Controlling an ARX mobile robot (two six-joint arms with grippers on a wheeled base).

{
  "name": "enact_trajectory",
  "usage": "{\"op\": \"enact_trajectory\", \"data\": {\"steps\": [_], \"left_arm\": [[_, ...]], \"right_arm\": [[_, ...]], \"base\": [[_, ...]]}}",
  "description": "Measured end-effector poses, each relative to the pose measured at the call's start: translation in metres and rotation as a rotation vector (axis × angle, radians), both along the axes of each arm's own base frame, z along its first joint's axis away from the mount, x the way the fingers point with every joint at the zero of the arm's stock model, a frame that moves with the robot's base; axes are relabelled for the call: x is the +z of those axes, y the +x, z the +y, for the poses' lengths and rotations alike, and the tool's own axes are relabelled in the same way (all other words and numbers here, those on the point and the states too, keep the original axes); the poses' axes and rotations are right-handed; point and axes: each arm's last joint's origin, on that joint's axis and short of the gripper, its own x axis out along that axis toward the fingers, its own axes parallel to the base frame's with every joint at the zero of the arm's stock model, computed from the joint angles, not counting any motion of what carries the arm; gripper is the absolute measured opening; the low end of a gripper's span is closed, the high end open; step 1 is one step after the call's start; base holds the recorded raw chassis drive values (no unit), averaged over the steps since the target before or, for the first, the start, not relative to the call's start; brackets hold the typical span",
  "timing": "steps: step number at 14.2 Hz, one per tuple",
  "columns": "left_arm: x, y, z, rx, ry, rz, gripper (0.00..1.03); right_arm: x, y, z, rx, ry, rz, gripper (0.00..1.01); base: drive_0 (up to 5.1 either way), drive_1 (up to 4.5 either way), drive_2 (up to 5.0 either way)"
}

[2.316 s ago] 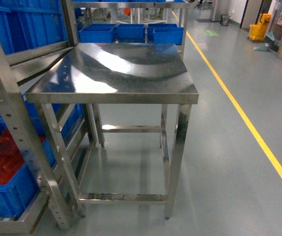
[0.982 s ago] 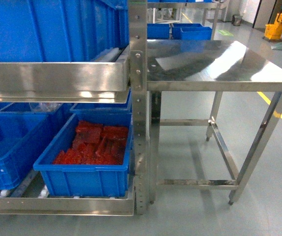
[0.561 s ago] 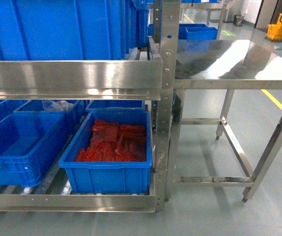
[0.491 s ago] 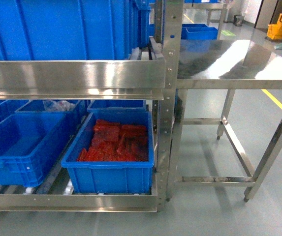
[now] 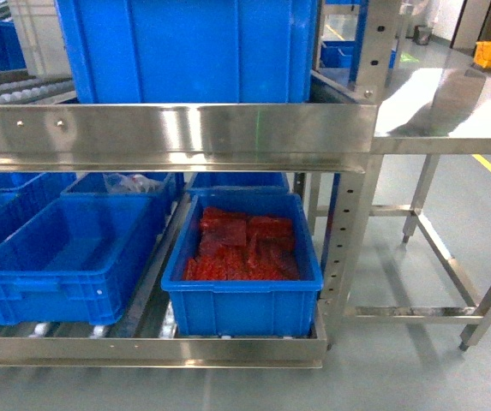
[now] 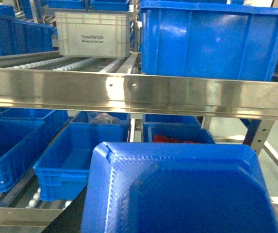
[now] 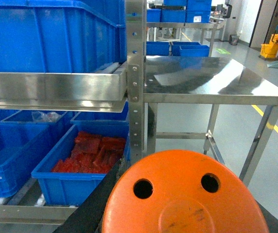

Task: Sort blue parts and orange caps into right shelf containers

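While the base faces the shelf (image 5: pixel 176 128), nothing looks sorted yet. Left wrist view is filled by a blue part (image 6: pixel 177 189), right wrist view by an orange cap (image 7: pixel 185 194); neither hand is visible, but each most likely grips its part. Lower crate (image 5: pixel 245 300) holds red pieces; the neighbouring crate (image 5: pixel 65 257) looks empty. Both drops remain.

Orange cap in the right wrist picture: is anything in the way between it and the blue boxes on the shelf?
Nothing loose shows between the orange cap and the lower blue crates. The shelf's steel rail and a large blue crate are above them, and its upright post stands at their right.
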Motion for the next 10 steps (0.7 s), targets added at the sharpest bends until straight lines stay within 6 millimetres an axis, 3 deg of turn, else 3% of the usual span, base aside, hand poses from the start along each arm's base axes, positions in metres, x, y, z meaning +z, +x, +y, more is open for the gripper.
{"op": "enact_trajectory", "data": {"steps": [10], "left_arm": [[-0.0004,0.0,0.0,0.001,0.0,0.004,0.41]], "right_arm": [[0.0,0.0,0.0,0.0,0.0,0.0,0.43]], "base": [[-5.0,2.41,2.4]]}}
